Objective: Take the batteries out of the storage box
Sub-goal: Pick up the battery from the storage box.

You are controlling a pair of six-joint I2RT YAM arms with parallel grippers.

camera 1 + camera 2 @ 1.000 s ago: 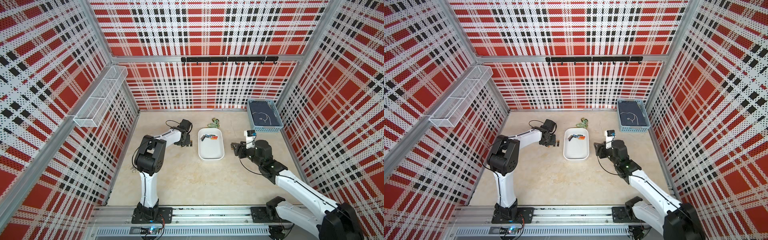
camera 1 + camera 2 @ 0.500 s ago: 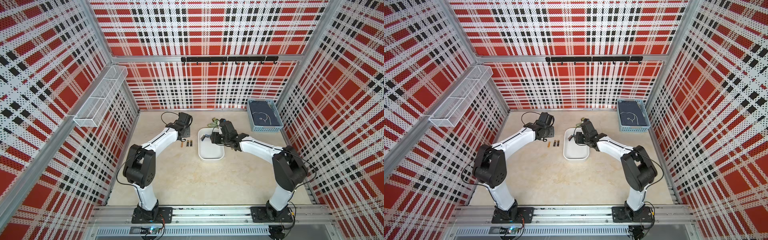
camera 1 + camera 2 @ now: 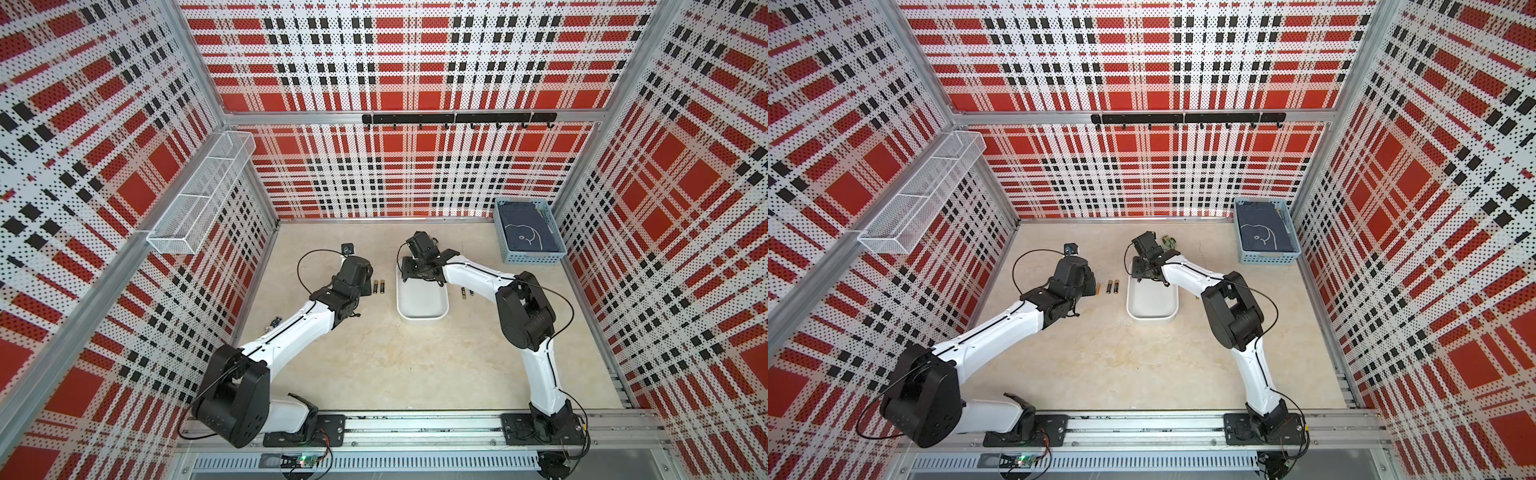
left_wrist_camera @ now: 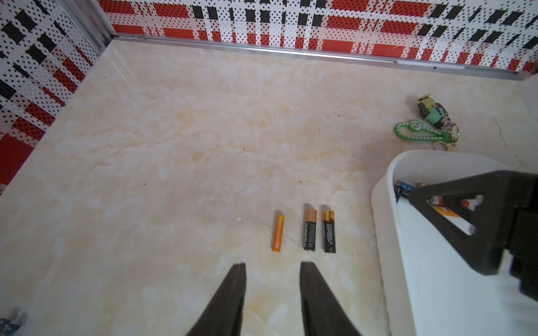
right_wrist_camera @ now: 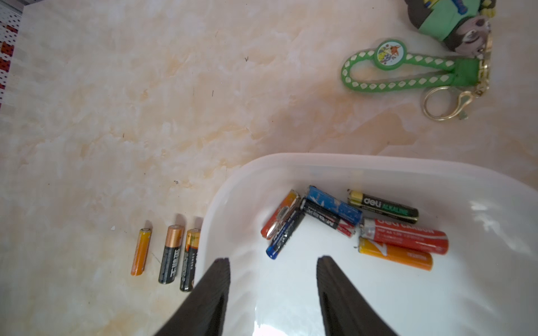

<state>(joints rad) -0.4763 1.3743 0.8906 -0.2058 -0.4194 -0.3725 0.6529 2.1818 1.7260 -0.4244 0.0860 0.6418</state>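
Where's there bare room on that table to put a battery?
Widest bare patch: tabletop between the white tray and the arms' rail. Also open past the orange battery, toward the side wall. Crowded: the tray's far end, with batteries, and the keychain behind it.

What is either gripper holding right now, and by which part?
Nothing. The left gripper is open and empty near three batteries on the table; the right gripper is open and empty over the storage box.

A cluster of batteries [image 5: 332, 218] in the storage box [image 5: 233, 180], three loose cells [image 5: 171, 253] on the table [image 5: 116, 116] left of it
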